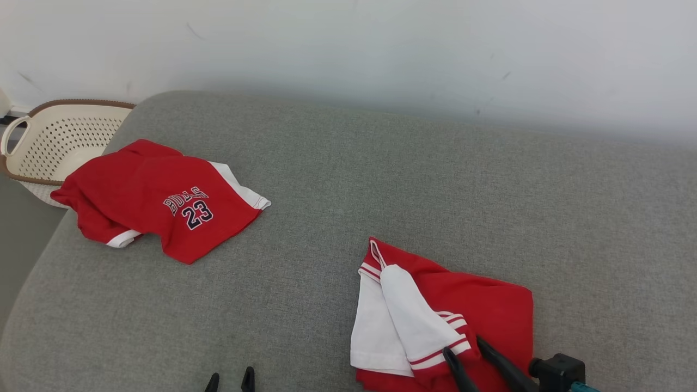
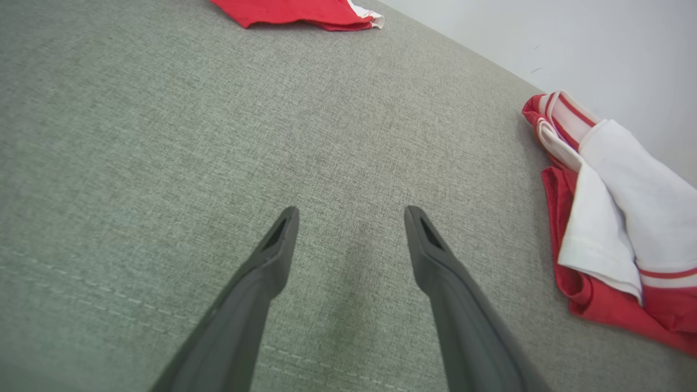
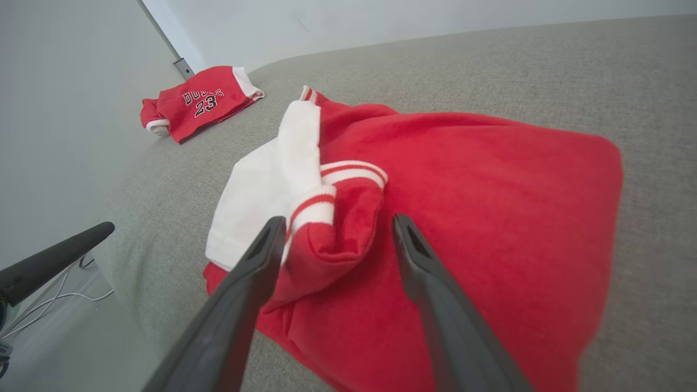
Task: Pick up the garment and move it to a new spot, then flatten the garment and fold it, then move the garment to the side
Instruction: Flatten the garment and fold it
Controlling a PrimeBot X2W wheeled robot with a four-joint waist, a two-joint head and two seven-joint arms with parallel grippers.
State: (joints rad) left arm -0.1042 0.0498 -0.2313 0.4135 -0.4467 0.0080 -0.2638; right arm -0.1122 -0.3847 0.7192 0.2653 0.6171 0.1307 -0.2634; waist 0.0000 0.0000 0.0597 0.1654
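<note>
Red cloth, soft and light, is expected to sag if only the cuff is pinched; the whole folded edge is better taken. The garment is laid folded at the cushion's front edge, right of middle. The right fingers are spread wide astride the cuff (nothing gripped); the left fingers, equally wide, are held over bare cushion.

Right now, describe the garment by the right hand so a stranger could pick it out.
On the wide grey cushion, look near right, by the open right hand. The garment there is a rumpled red top with white sleeves and striped cuffs. Unlike the red jersey far left by the basket, it shows no number 23.
</note>
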